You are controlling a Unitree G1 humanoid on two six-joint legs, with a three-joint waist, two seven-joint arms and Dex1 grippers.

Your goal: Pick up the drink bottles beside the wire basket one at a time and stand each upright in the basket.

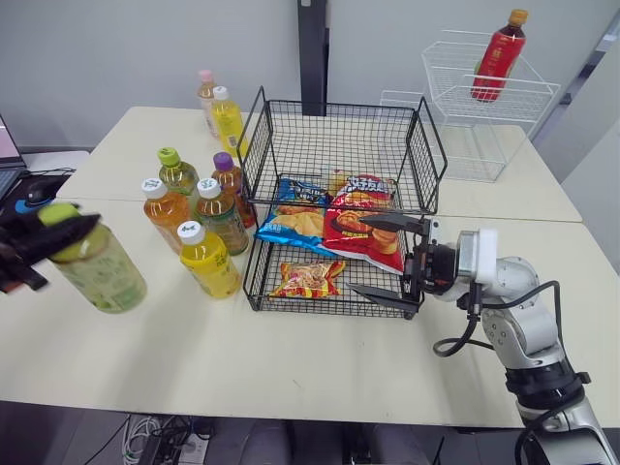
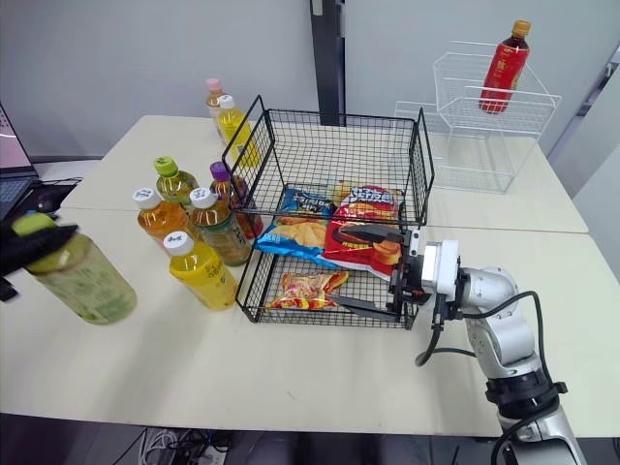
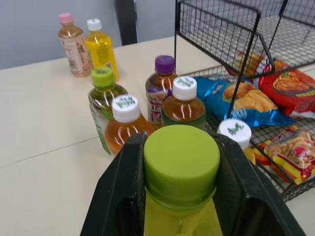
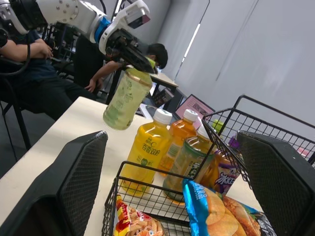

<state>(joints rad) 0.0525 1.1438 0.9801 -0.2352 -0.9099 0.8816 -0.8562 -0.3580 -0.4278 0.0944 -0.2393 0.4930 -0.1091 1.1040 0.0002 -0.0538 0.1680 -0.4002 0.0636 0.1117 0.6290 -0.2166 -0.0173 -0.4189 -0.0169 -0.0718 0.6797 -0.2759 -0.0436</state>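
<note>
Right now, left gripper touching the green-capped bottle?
Touching. Left wrist view: fingers of the left gripper press both sides of the green-capped bottle, at its cap.

Left gripper clenched, right gripper splayed

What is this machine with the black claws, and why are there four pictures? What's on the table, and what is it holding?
It's a robot with two arms. Each arm ends in a gripper with two black fingers. Two pictures come from cameras in its head, looking down over the table. The other two come from small cameras on its wrists, looking along the fingers.

On the table stands a black wire basket with snack bags in it. Beside it stands a group of drink bottles.

The left gripper is shut around the neck of a pale green bottle, which it holds in the air, tilted. The right gripper is open at the basket's edge and holds nothing. Farther back, a red bottle stands in a white wire rack.
</note>
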